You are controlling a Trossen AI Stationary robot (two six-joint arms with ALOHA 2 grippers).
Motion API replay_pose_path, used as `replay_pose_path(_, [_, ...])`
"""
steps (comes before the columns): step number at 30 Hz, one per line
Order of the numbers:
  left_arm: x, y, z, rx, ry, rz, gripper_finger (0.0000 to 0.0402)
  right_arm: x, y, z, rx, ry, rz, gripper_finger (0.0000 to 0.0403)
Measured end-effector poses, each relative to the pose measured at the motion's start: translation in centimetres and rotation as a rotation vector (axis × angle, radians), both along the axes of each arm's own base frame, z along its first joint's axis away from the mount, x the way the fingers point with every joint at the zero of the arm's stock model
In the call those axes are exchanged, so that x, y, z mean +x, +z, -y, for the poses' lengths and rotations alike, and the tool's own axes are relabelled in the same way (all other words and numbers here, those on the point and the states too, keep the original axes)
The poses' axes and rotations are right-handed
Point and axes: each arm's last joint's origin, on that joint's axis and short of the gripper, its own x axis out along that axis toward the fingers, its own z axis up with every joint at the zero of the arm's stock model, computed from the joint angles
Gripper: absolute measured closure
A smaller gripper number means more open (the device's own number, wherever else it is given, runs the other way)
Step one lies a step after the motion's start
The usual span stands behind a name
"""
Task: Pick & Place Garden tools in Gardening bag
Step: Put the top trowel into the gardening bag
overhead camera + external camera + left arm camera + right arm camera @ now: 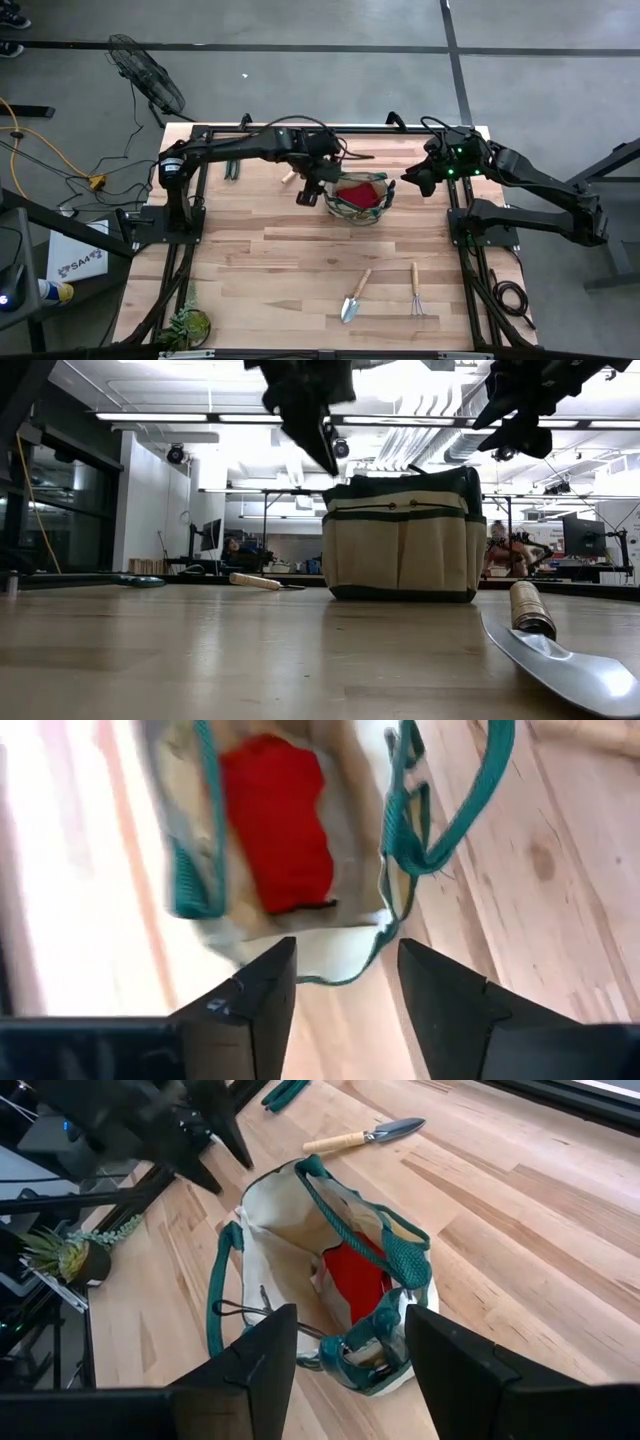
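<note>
The tan gardening bag with green trim stands on its base at the middle of the table, mouth up. A red cloth piece lies inside it. My left gripper hangs open above the bag's left rim, nothing between its fingers. My right gripper is open in the air at the bag's right, pointing down at it. A wooden-handled trowel and a hand rake lie flat near the front edge. Another trowel and green-handled pruners lie at the far side.
A potted leafy plant sits at the table's front left corner. The bag's loop handles droop over its mouth. Bare wood lies between the bag and the front tools. The near trowel's blade fills the right corner of the low view's foreground.
</note>
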Motion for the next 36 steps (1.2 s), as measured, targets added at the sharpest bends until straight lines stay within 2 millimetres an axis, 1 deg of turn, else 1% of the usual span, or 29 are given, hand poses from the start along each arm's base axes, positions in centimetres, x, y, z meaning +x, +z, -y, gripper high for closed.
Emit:
replay_pose_path(2, [-0.2,1.0,0.0,0.024,0.026,-0.007,0.0227,0.0,0.0,0.0,0.0,0.0,0.0,0.0224])
replay_pose_path(4, [-0.5,1.5,-0.3,0.047,0.089,-0.028,0.0227,0.0,0.0,0.0,0.002,-0.001,0.0,0.0224])
replay_pose_path(6, [-0.9,1.8,-0.9,0.043,0.166,-0.056,0.0227,0.0,0.0,0.0,0.014,-0.01,0.002,0.0224])
replay_pose_path(8, [-1.5,1.8,-2.0,0.009,0.244,-0.08,0.0227,0.0,0.0,0.0,0.018,-0.013,0.003,0.0224])
replay_pose_path(11, [-2.6,1.3,-3.9,-0.06,0.359,-0.146,0.0227,0.0,0.0,0.0,0.018,-0.013,0.003,0.0224])
replay_pose_path(17, [-4.8,-1.0,-7.6,-0.181,0.615,-0.247,0.0227,0.0,0.0,0.0,0.022,-0.015,0.003,0.0224])
replay_pose_path(21, [-6.1,-3.2,-9.2,-0.249,0.748,-0.318,0.0227,0.0,0.0,0.0,0.015,-0.026,-0.001,0.0224])
replay_pose_path(26, [-7.1,-5.7,-9.7,-0.272,0.829,-0.385,0.0227,0.0,0.0,0.1,0.009,-0.036,-0.004,0.0224])
replay_pose_path(31, [-7.1,-7.9,-9.7,-0.265,0.888,-0.379,0.0227,0.0,0.0,0.1,0.015,-0.04,-0.003,0.0224])
replay_pose_path(36, [-7.3,-9.3,-9.8,-0.208,0.975,-0.364,0.0227,0.0,0.0,0.1,0.027,-0.049,-0.001,0.0224])
